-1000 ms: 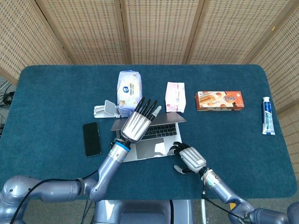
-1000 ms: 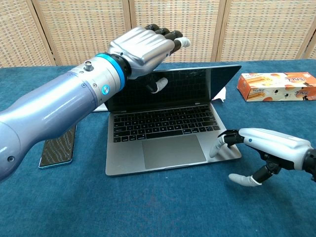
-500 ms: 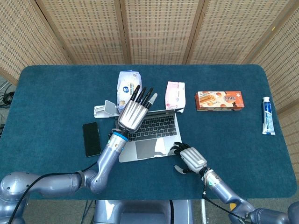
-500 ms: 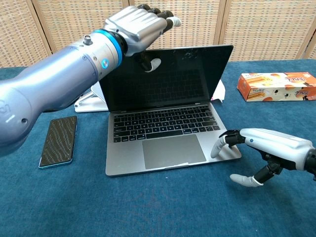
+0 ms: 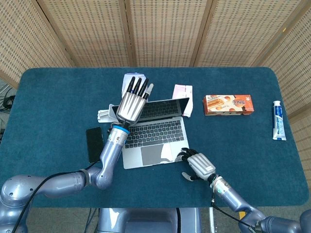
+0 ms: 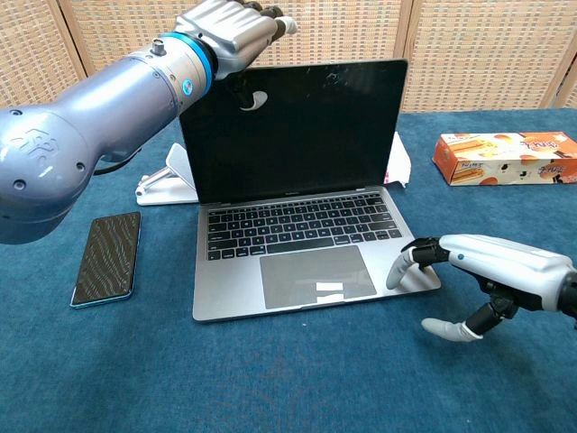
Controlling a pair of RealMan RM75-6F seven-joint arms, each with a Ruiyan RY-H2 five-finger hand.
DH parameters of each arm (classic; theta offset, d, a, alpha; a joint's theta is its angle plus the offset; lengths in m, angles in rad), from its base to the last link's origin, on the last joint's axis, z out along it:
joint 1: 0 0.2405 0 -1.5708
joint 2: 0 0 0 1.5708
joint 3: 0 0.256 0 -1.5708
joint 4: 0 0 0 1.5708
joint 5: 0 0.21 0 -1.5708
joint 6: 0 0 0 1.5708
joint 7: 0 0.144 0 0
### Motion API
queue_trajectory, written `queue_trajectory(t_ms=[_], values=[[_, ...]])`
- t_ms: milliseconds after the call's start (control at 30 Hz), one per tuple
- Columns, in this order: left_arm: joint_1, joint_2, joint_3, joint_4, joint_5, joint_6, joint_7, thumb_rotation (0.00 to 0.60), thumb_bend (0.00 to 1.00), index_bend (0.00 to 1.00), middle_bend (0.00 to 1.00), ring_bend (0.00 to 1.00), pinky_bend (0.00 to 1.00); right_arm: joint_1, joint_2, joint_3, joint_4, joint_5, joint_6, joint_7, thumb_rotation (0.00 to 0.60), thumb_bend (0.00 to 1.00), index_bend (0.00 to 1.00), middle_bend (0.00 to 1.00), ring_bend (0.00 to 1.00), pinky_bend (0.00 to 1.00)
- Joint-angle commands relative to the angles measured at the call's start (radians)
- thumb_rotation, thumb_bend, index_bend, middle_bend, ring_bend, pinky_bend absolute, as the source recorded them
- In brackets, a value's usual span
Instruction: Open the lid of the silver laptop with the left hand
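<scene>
I note the silver laptop (image 6: 288, 207) at centre frame on the blue bench (image 5: 48, 107), its lid now standing roughly upright, where a second ago it leaned well forward over the keyboard. My left robot hand (image 6: 230, 25), upper left of the chest view, has risen with the lid's top edge, fingers extended together over it and thumb against the screen face; whether it truly pinches the edge I cannot tell. My right robot hand (image 6: 487, 275), lower right, rests fingertips on the base's front corner, fingers loosely spread, unchanged. I judge the opening essentially complete; release remains.
</scene>
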Motion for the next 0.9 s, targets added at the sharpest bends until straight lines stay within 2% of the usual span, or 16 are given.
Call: queue_trajectory(t_ms=[33,667,900], values=[[-0.009,-0.001,-0.002,0.018,-0.017,-0.002,0.004,0.548,0.37,0.00,0.00,0.00,0.00,0.000,0.000,-0.001,-0.001,0.001,0.000,0.000,0.600,0.41,0.30,0.26,0.09,0.17],[-0.051,0.014,-0.021,0.100,-0.105,0.002,0.025,0.549,0.37,0.00,0.00,0.00,0.00,0.005,0.003,-0.002,-0.012,0.004,0.006,-0.012,0.600,0.41,0.30,0.26,0.09,0.17],[-0.034,0.052,-0.019,0.019,-0.068,0.015,-0.038,0.548,0.37,0.00,0.00,0.00,0.00,0.000,0.014,0.000,-0.032,-0.009,0.036,-0.009,0.600,0.41,0.30,0.26,0.09,0.17]])
